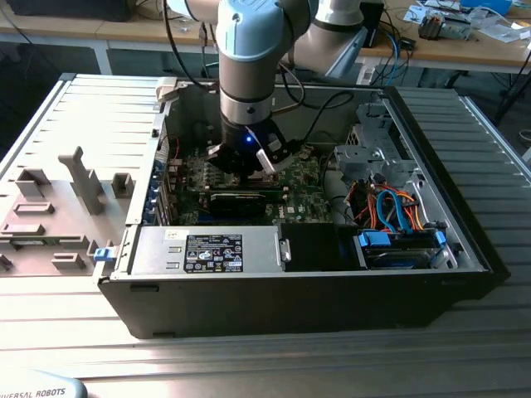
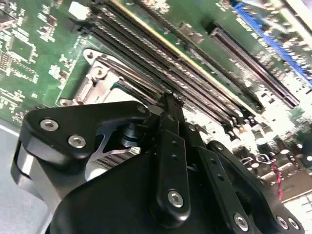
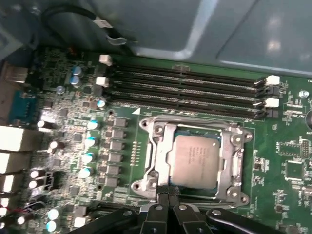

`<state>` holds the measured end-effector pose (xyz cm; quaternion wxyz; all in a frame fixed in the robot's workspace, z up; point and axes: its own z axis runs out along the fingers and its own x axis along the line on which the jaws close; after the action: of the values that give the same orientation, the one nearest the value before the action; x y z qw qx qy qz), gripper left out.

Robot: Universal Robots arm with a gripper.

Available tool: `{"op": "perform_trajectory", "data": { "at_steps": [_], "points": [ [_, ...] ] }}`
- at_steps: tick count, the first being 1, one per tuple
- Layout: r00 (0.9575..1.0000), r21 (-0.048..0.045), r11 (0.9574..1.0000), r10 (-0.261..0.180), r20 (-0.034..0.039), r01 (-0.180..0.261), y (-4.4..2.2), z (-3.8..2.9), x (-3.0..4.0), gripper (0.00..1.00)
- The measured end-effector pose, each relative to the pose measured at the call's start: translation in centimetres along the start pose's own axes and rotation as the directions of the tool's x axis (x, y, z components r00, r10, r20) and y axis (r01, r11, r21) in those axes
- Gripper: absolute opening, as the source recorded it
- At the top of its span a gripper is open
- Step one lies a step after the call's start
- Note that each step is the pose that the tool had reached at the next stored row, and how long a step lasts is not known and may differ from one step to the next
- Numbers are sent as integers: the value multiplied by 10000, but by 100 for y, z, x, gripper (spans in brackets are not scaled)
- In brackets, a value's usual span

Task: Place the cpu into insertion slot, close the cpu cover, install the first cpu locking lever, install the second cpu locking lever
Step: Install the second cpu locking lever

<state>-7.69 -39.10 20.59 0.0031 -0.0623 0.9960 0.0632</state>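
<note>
One cpu [image 3: 195, 161] sits in one socket under one cpu cover [image 3: 161, 146]. Four memory slots [image 3: 185, 90] run beside it in the first wrist view. One computer case [image 1: 465, 249] holds one power supply box [image 1: 207, 250]. One gripper [image 1: 247, 162] hangs inside.

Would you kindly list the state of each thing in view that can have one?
cpu: seated flat in its socket, metal top showing through the cover's window.
cpu cover: closed down over the cpu, framing it.
pincer: fingertips together, shut, at the cover's edge.
memory slots: empty, no modules fitted.
computer case: lying on its side, open, side panel off.
</note>
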Motion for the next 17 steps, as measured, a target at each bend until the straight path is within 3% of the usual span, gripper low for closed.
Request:
{"op": "perform_trajectory", "data": {
  "at_steps": [4,13,17],
  "points": [
    [10000,141,9999,8,-60,-7,110,15,-107,11],
    [9999,402,9992,12,-116,-8,302,41,-240,11],
    [9999,643,9979,16,-147,-7,387,29,-261,11]
  ]
}}
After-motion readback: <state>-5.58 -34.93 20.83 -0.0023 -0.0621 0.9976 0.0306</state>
